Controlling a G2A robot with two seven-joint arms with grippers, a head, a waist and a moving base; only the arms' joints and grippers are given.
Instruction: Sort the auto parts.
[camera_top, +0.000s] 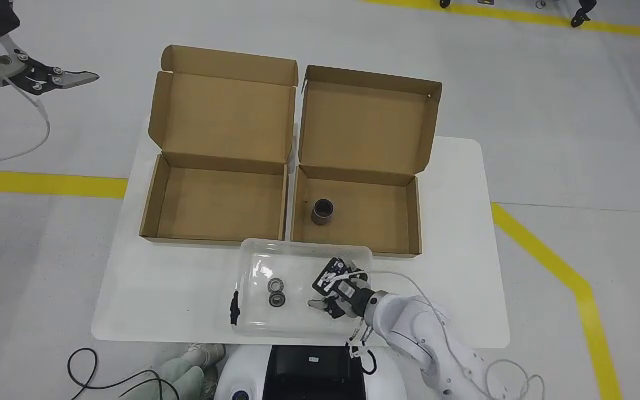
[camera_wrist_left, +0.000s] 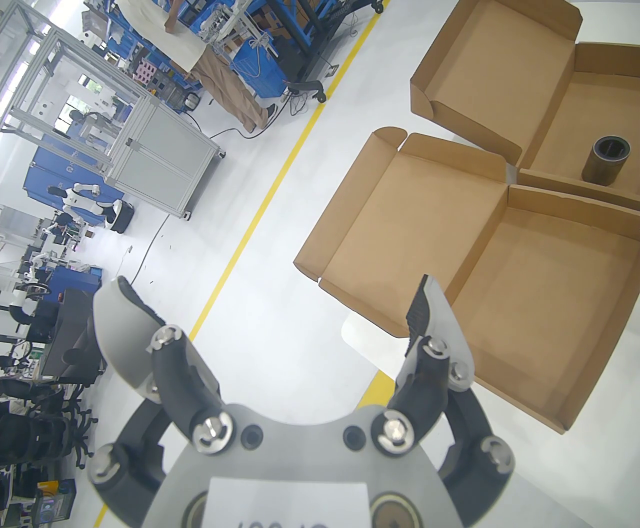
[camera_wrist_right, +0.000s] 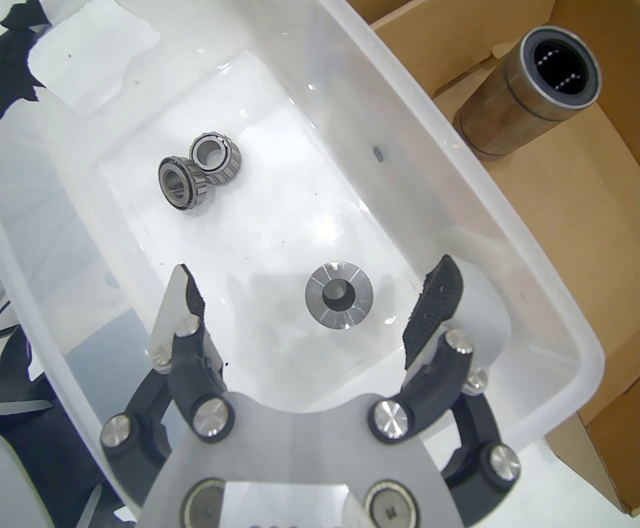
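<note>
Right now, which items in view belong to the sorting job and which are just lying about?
Job: clear bin, two tapered bearings, flanged sleeve, linear bearing in the right box, left box, right gripper open over the sleeve.
Lying about: yellow floor tape, office chairs, metal-framed cabinet.

Right end effector (camera_top: 325, 287) over the clear bin (camera_top: 300, 243), two bearings (camera_top: 277, 298) inside, dark cylinder (camera_top: 322, 212) in one cardboard box (camera_top: 380, 215).

Right gripper (camera_wrist_right: 314, 272) low inside bin (camera_wrist_right: 450, 160), jaws spread, ring (camera_wrist_right: 361, 306) between. One finger near bin wall. Bearings (camera_wrist_right: 200, 170) touching. Box (camera_top: 400, 215) open-topped, cylinder (camera_wrist_right: 530, 85) inside.
</note>
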